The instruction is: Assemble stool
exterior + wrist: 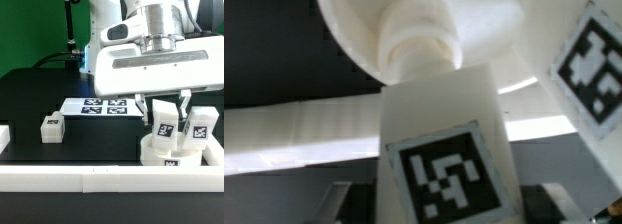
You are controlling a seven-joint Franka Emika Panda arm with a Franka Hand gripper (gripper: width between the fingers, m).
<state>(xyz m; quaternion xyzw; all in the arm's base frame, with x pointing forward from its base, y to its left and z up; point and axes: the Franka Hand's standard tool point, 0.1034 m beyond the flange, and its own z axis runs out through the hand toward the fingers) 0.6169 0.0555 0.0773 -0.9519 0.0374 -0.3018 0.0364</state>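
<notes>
In the exterior view, your gripper [165, 110] hangs at a tilt over the seat disc [160, 153]. The disc lies directly beneath the hand, tucked into the corner of the white border rail [80, 180], which probably braces it. One leg [165, 126] stands upright on the disc between the fingers. A second leg [200, 124] stands just beside the hand, also on the disc. The third leg [52, 126] lies well away from the hand on the black table, in front and to the left of the marker board [100, 105]. The fingers look closed on the leg they straddle. That suits either a fresh grip or a turn under way, though you cannot tell which from here.

In the wrist view, the leg's tagged face [446, 170] fills the space ahead of the palm. The fingers [336, 200] show as dim shapes against the leg on both sides, and the hand is pinching the leg. The neighbouring leg [589, 70] sits close to one finger's side, so mind that clearance when you open. The leg's far end narrows toward curved white surfaces, which are too close to sort out.
</notes>
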